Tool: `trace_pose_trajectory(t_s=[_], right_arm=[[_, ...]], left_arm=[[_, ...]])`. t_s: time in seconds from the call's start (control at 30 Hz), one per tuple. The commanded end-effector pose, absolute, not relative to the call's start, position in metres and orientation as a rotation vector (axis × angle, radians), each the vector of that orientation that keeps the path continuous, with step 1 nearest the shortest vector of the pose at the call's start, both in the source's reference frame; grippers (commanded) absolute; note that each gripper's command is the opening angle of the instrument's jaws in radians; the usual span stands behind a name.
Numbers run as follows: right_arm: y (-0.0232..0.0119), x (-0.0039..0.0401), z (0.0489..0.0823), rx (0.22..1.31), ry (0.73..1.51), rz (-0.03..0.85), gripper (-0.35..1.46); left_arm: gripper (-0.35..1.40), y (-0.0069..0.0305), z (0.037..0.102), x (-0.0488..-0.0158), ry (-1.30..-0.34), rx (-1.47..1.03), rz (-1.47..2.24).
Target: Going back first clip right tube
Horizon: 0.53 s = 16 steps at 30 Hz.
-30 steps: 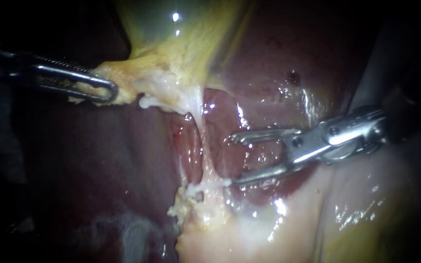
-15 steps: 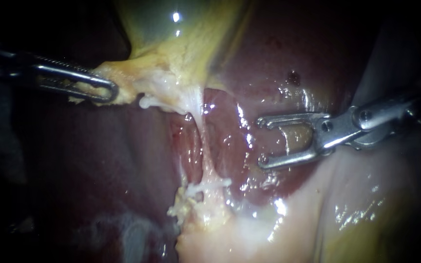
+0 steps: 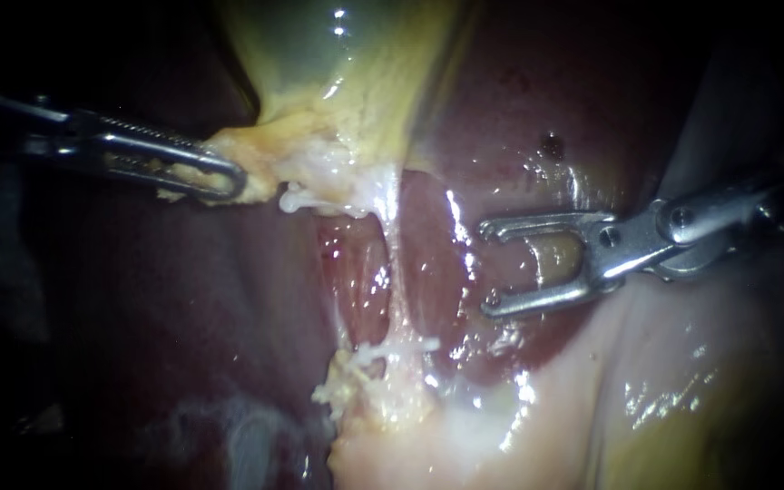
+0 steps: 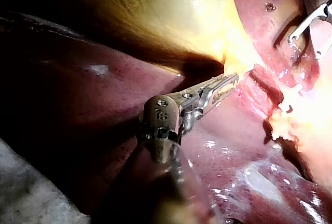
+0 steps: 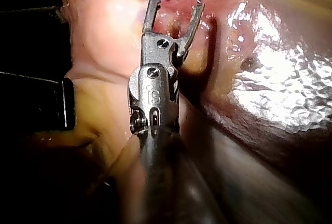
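Endoscope view: the right instrument [image 3: 485, 268] is holding its jaws wide apart near the thin tube [image 3: 395, 263], not touching it. The left instrument [image 3: 224, 181] is pinching the gallbladder [image 3: 356, 82] edge with its jaws.

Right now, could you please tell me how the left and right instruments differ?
The left instrument has its claw shut on the gallbladder at its edge; the right instrument has its claw open and empty. The left claw is long and slim; the right claw is a wide fork. The left instrument is at the gallbladder; the right instrument lies beside the tube, apart from it. Both are metal on thin shafts.
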<state>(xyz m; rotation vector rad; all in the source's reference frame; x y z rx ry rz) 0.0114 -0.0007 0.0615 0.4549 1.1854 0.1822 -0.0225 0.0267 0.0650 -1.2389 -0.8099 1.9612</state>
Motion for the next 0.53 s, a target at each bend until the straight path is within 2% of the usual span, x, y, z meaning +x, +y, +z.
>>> trace_pose_trajectory(t_s=[0.03, 0.53], right_arm=[[-0.0007, 0.0114, 0.0615, 0.455, 1.186, 0.182, 0.5], [-0.0007, 0.0113, 0.0615, 0.455, 1.186, 0.182, 0.5]], left_arm=[[-0.35, 0.0268, 0.0652, -0.0225, -0.811, -1.234, 1.965], [-0.35, 0.0268, 0.0654, -0.0228, -0.81, -1.231, 1.967]])
